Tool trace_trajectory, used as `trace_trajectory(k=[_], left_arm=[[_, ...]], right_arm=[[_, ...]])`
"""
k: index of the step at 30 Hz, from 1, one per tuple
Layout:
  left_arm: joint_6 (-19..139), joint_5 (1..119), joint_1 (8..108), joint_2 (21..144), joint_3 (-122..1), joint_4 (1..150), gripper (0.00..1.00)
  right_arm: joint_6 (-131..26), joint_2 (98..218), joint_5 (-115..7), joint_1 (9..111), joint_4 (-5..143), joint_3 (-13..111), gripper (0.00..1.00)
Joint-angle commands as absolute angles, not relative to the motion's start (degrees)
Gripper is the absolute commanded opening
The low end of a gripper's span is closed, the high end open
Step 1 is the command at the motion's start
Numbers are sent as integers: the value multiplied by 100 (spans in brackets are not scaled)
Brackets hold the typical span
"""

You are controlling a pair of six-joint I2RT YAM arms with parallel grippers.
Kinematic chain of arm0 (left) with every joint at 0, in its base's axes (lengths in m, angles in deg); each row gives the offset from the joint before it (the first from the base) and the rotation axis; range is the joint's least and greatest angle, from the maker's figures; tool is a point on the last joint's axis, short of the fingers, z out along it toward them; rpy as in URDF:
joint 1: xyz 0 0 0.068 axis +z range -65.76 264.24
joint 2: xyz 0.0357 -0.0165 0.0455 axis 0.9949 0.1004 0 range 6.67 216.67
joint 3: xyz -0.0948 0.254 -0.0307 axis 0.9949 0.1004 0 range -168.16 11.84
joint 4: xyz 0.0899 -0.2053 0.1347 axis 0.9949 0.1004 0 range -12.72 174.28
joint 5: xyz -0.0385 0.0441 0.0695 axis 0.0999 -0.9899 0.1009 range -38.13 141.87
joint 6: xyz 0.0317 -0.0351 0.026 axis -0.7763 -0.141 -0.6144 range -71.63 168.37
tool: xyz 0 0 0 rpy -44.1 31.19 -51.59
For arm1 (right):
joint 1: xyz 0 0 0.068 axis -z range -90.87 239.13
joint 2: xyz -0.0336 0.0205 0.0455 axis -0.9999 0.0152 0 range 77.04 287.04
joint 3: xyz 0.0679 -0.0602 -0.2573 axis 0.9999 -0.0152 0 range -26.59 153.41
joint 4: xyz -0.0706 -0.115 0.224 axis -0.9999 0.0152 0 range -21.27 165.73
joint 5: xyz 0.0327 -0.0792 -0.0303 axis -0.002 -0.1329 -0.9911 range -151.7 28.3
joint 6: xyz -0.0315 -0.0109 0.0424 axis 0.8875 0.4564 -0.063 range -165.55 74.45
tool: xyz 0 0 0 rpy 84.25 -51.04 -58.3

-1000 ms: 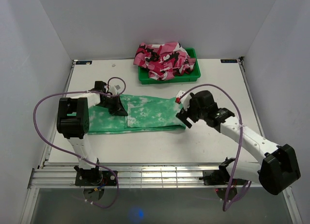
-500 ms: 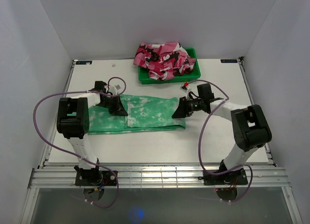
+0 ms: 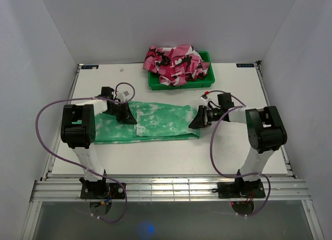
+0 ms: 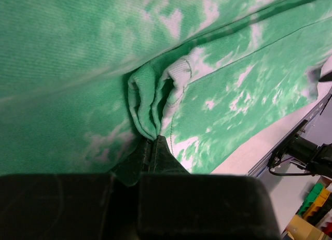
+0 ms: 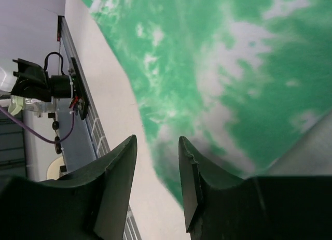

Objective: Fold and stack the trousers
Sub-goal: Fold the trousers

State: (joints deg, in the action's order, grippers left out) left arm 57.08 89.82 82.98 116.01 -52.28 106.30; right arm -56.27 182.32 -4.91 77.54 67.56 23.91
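Note:
The trousers point(image 3: 155, 122) lie flat across the table, bright green with white blotches, long side running left to right. My left gripper point(image 3: 123, 114) rests on their left part, shut on a small pinched-up fold of the cloth point(image 4: 150, 115). My right gripper point(image 3: 196, 121) is low at the trousers' right end. In the right wrist view its fingers point(image 5: 116, 178) stand apart with nothing between them, and the gripper point(image 5: 157, 142) points at the cloth's edge point(image 5: 218, 84) where it meets the bare table.
A green bin point(image 3: 206, 80) heaped with pink, white and black cloth stands at the back of the table. Purple cables loop off both arms. The table's near rail point(image 3: 171, 187) runs along the front.
The right arm has folded in from the near right, and its gripper stays by the trousers' right end with narrower jaws. The left arm and trousers have not moved.

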Motion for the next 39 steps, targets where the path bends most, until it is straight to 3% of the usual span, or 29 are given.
trace_trajectory(k=[1,5,17,23,25,29,39], left_arm=[[5346,8078,8327,11776,-5100,10646,0],[5346,8131,8327,11724,-5057,10620,0],[5382,8052,8327,11741,-5013,10594,0],[5294,8192,8327,11741,-4890,10541,0],[5294,8297,8327,11689,-4828,10471,0],[5285,8447,8318,11574,-4793,10409,0],[5373,8570,8318,11539,-4749,10347,0]], right_arm=[[-5223,17226,-116,7744,7382,2211,44],[-5346,17038,8,7630,7435,1877,44],[-5328,18708,-396,7700,7426,1982,41],[-4915,17928,201,7744,8138,2315,40],[-5526,17365,456,7753,7859,2490,40],[-7092,16985,264,7753,5900,2640,40],[-8544,18986,-351,7753,4017,3089,35]])
